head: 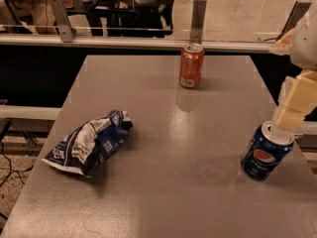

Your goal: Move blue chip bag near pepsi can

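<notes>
The robot's gripper (289, 119) is at the right edge of the view. It is the pale, blocky end of an arm reaching down from the upper right. Its tip sits right at the silver top of the pepsi can (264, 155), but it is not possible to tell whether the two touch. Nor can it be told whether the gripper is open or closed, or whether it has hold of anything.

The pepsi can stands near the right edge of the grey surface (163, 192), leaning slightly, with its round logo facing the viewer. An orange soda can (191, 66) stands upright farther back, near the far edge and well apart from the pepsi can.

The blue chip bag (90, 143) lies crumpled on its side on the left part of the surface, well apart from both the pepsi can and the gripper. Nothing is touching it.

Judging by this layout, the task has barely begun. The bag has not yet been grasped, and the whole carry across to the pepsi can is left to do.
</notes>
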You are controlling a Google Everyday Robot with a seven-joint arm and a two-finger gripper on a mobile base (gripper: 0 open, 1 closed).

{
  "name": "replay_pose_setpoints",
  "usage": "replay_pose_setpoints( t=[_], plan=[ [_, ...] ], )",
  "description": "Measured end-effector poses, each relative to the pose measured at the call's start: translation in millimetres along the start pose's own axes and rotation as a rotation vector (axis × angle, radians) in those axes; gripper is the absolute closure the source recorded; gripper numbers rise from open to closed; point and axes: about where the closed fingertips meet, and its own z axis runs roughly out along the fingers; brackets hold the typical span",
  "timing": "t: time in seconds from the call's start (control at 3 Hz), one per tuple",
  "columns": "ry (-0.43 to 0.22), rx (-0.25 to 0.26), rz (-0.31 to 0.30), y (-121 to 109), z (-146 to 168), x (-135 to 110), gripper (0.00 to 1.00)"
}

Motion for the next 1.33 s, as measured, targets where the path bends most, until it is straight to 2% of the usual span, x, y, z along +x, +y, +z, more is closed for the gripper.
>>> replay_pose_setpoints(
  t=[0.33,0.67,1.0,1.33],
  plan=[
    [0.000,0.000,0.000,0.0,0.0,0.0,0.00],
    [-0.029,-0.004,-0.022,-3.3,-0.6,-16.0,0.00],
    [-0.096,-0.018,-0.097,-9.5,2.4,-62.6,0.00],
    [-0.168,-0.053,-0.197,-12.0,13.1,-119.7,0.00]
  ],
)
